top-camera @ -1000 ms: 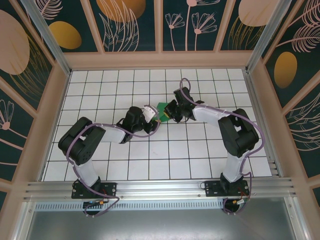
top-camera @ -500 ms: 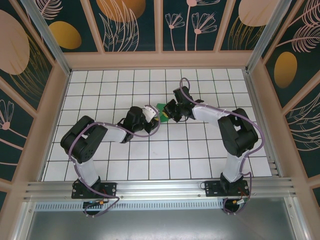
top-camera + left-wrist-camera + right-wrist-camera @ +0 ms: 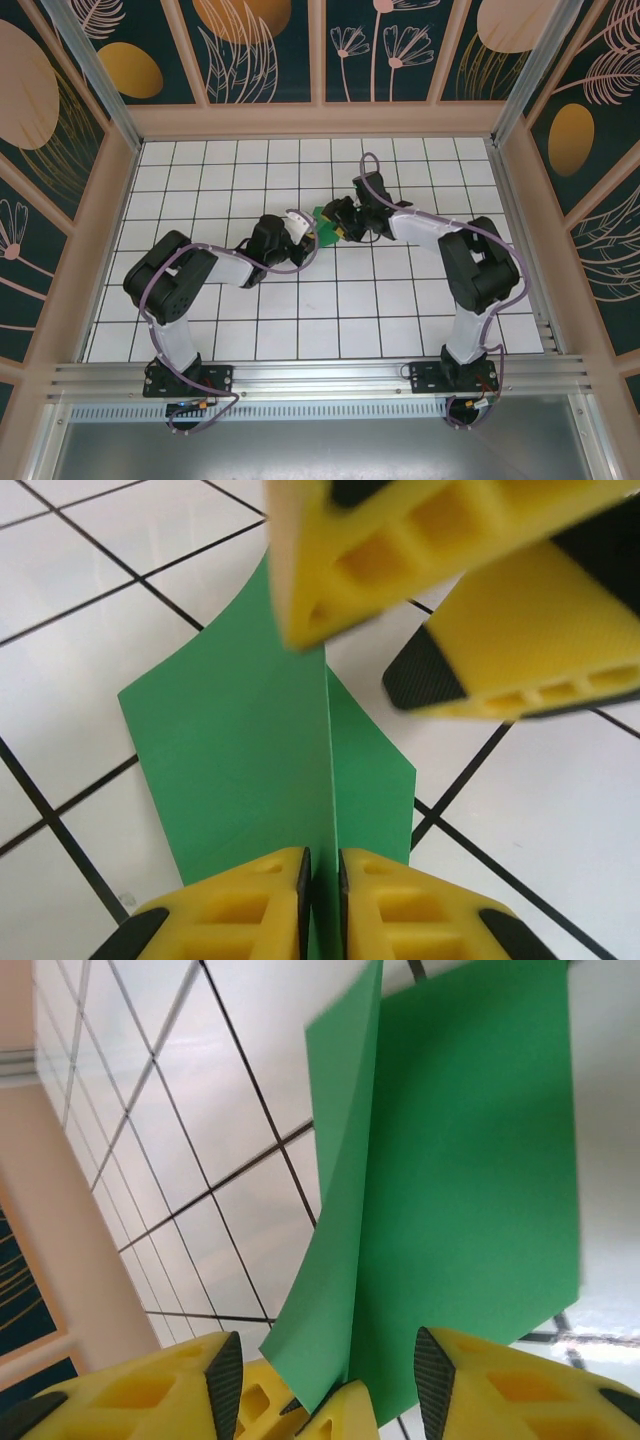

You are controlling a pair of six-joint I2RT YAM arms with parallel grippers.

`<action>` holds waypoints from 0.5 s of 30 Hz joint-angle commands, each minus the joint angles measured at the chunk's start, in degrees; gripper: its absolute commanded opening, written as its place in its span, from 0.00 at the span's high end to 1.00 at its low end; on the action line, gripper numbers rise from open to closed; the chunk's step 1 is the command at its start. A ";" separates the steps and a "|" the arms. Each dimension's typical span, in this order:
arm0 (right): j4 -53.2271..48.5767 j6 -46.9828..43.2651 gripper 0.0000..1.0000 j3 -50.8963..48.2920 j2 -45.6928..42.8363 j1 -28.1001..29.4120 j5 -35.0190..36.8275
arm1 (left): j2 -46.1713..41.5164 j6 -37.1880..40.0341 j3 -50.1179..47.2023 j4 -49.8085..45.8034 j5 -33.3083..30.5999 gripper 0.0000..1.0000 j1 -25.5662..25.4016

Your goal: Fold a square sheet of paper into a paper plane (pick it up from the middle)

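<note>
Top view: both arms reach inward and meet near the middle of the white tiled table, a little toward its far side. We spot the green paper sheet as a small patch between the two wrists, the left gripper just beside it on one side and the right gripper on the other. Left wrist view: the left gripper is clamped on the paper, its yellow fingers pressed together with only the thin green edge between them. From there the sheet runs outward, bent along a straight crease into a wide flap and a narrower one. The right gripper's fingers sit at the sheet's far end, spread apart, one of them blurred. Right wrist view: the right gripper is released, its black-padded fingers standing wide with the creased paper in the gap. We cannot tell whether the paper touches the tiles.
</note>
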 commanded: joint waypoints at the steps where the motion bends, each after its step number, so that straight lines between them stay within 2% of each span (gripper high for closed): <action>1: 6.29 -8.63 0.48 -3.92 -4.67 -2.47 -1.44 | 1.08 -7.64 -1.84 4.41 1.91 0.83 0.16; 6: 14.70 -15.32 0.48 -10.82 -6.67 -4.70 -6.48 | 1.44 -14.59 -2.93 6.65 4.31 0.83 0.15; 15: 21.68 -22.52 0.49 -15.23 -4.42 -5.06 -13.84 | 1.64 -23.06 -3.91 8.94 8.19 0.84 0.18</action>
